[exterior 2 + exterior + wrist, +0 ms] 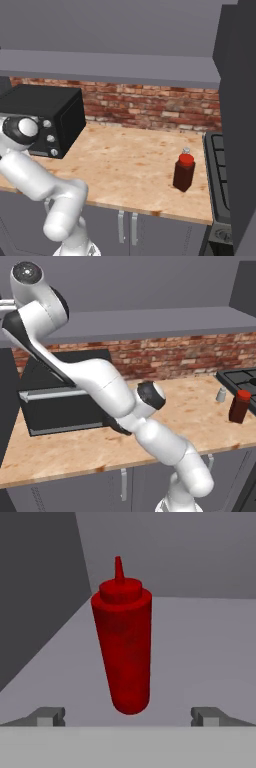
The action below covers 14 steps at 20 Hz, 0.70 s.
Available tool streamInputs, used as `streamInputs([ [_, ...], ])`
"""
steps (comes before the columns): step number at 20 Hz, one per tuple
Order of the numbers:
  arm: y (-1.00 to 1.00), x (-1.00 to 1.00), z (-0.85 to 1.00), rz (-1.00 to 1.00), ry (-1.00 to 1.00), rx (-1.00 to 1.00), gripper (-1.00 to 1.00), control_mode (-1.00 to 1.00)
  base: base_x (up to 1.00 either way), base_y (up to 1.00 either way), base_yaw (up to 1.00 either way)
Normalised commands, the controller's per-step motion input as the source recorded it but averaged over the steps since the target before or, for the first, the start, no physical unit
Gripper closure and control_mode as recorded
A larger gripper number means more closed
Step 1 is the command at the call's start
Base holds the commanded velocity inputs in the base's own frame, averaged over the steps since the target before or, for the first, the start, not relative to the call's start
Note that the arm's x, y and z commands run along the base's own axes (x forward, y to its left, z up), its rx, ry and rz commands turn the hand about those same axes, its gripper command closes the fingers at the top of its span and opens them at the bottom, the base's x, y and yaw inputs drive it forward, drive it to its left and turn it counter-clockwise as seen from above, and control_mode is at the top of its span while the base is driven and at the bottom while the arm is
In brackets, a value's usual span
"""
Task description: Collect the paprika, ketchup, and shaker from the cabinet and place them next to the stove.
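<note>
Between the spread pincer [129, 717] tips stands the ketchup [122, 642]; base views show paprika [183, 172] beside stove [220, 170].

Ketchup [124, 647] upright on cabinet [200, 642]; paprika [239, 406], apparently shaker [221, 395], beside stove [242, 379].

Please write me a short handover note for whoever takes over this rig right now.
Gripper: open, empty, fingers spread wide to either side of the ketchup, not touching it.
Ketchup: upright on the grey cabinet shelf, close in front of the gripper.
Paprika: standing on the counter next to the stove.
Shaker: on the counter just behind the paprika, also by the stove.
Done: paprika and shaker delivered.
Left: close on the ketchup, lift it out, and set it beside the other two near the stove.
</note>
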Motion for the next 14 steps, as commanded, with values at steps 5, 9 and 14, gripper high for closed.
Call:
streamInputs([
  [5, 0.00, 0.15, 0.01, 0.00, 0.05, 0.00, -1.00, -1.00, 0.00, 0.00, 0.00],
  [9, 0.00, 0.14, 0.00, 0.00, 0.04, 0.00, -1.00, -1.00, 0.00, 0.00, 0.00],
  [14, 0.04, 0.12, 0.00, -0.01, 0.01, 0.00, -1.00, -1.00, 0.00, 0.00, 0.00],
])
